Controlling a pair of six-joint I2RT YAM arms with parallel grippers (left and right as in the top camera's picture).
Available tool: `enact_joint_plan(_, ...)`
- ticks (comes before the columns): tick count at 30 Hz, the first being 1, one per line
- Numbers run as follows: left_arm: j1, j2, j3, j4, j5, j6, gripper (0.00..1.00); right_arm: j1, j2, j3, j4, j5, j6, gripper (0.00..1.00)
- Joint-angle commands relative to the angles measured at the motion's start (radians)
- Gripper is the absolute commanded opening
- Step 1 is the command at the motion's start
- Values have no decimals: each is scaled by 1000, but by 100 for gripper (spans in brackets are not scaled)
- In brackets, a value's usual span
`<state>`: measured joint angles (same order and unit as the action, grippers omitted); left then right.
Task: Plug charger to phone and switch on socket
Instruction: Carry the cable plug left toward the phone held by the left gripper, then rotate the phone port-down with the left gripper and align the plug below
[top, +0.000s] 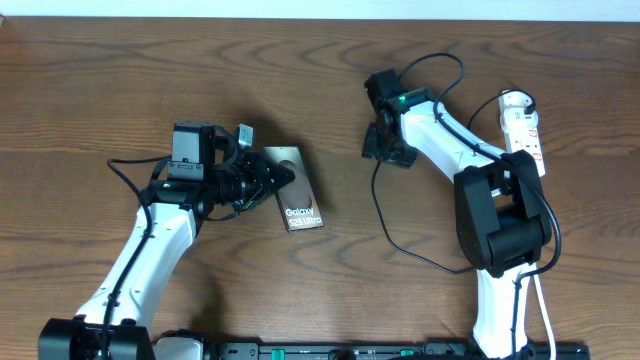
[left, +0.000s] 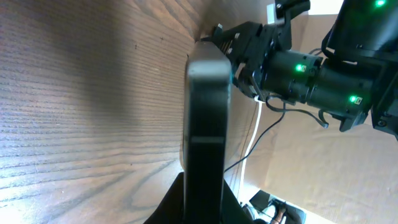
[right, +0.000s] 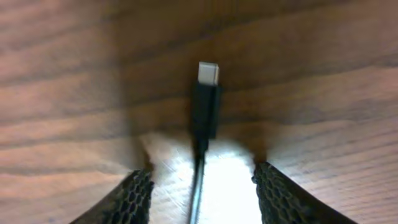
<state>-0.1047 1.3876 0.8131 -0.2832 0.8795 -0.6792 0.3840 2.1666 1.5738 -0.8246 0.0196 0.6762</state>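
Phone (top: 300, 203): part of one long side hidden under left hand (top: 272, 182), face unseen from the wrist.
Charger (right: 205, 109): cable cut off at the bottom edge.
Socket (top: 520, 120): switch position too small to tell.

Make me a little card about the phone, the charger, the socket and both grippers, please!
phone: held up off the table, Galaxy side up, nothing plugged in
charger: tip bare, sticking out between the right gripper's fingers
socket: by the right arm, apart from the phone
left gripper: shut on the phone's edge
right gripper: open, fingers either side of the charger
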Motion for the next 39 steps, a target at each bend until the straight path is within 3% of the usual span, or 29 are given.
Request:
enact_joint_plan(1,4,-7,9,5,17,13,7,3,29,-42,30,-3,65,45)
enact_joint_plan(11,4,-7,9,4,17,13,7,-2,29,-97,45,12,79,19)
enact_joint_plan(13,3,-7,9,4,18,13,7,-2,29,-97,69,12,78,1)
enact_joint_plan(22,4,-7,9,-2,53,53,6,-13,-30,-81,123,-130,-92,1)
enact_joint_plan(27,11,-7,9,38,182,110,7,-18,-194,-81,5,-226,-249,1)
enact_joint_plan(29,20,-7,9,90,283,136,7,-17,-282,-81,-83,-253,-316,1)
enact_joint_plan(30,28,-7,9,172,397,146,8,-16,-377,-82,-176,-286,-376,1)
enact_joint_plan(33,30,-7,9,335,528,126,7,-16,-512,-82,-293,-364,-458,1)
enact_joint_plan(39,30,-7,9,568,541,-87,7,-4,-744,-92,-457,-447,-530,1)
